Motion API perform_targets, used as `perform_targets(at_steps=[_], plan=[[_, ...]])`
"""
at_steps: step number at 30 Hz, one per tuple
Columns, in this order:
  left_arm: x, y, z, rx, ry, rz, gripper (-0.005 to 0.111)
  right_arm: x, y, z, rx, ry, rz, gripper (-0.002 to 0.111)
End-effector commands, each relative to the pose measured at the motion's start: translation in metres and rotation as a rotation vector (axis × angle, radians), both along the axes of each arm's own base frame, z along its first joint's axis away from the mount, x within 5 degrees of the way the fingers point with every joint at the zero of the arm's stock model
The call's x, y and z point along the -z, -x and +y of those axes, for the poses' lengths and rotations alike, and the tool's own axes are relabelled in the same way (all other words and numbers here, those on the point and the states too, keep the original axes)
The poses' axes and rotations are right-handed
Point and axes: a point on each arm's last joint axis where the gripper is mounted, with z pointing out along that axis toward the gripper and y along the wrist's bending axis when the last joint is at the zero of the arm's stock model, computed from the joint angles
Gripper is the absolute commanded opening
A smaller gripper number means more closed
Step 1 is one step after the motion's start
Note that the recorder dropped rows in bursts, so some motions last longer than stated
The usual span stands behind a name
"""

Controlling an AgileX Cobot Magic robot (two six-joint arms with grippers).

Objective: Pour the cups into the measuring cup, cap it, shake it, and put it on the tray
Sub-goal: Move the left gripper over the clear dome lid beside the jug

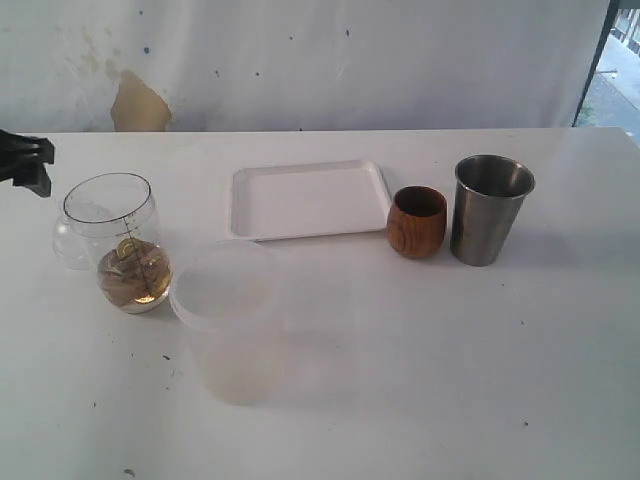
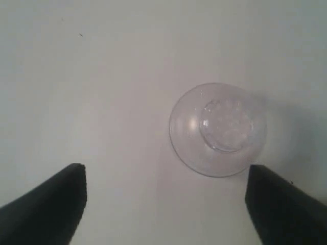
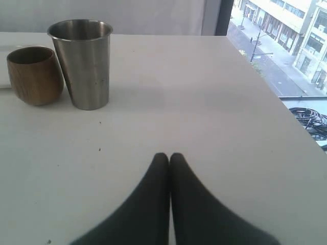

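Left end effector (image 2: 166, 171): I saw it open, fingers spread above a clear lid (image 2: 218, 130).
Right end effector (image 3: 169, 157): I saw it closed and empty.
Measuring cup (image 1: 122, 245): it stood left on the surface (image 1: 420, 380), with brownish contents, beside the frosted tub (image 1: 232, 320).
Tray (image 1: 310, 198): it lay mid-far, with the wooden cup (image 1: 417, 221) and steel tumbler (image 1: 489, 208) to its right.
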Motion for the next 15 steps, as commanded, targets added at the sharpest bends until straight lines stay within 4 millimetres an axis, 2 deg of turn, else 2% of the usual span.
perform_targets(at_steps=[1,8,15], plan=[[0.011,-0.012,-0.003,-0.009,0.044,0.022,0.082,0.000,0.000,0.000,-0.005,-0.001,-0.005,0.000],[0.025,-0.023,-0.011,0.034,0.113,-0.008,0.082,0.000,0.000,0.000,-0.005,-0.001,-0.005,0.000],[0.023,-0.030,-0.017,0.060,0.175,-0.083,0.082,0.000,0.000,0.000,-0.005,-0.001,-0.005,0.000]])
